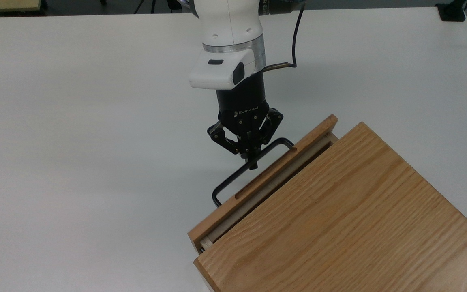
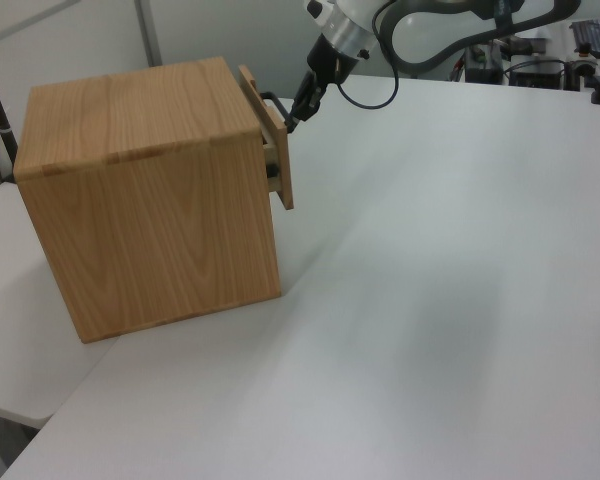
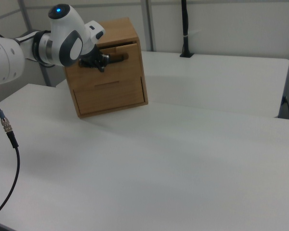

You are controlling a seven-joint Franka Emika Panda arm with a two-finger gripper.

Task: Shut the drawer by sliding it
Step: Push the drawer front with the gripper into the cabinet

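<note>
Black two-finger gripper point(image 1: 253, 162) clenched on the thin black U-shaped bar handle point(image 1: 233, 178) of the shallow light-wood drawer point(image 1: 264, 182). Drawer sits in the top slot of the oak-grain cabinet point(image 1: 339, 219), nearly shut, a narrow gap remaining. Cabinet stands on the white table point(image 1: 75, 142).

Top view overhead, close; left, right views oblique, farther; all share cabinet point(image 1: 339, 211).
</note>
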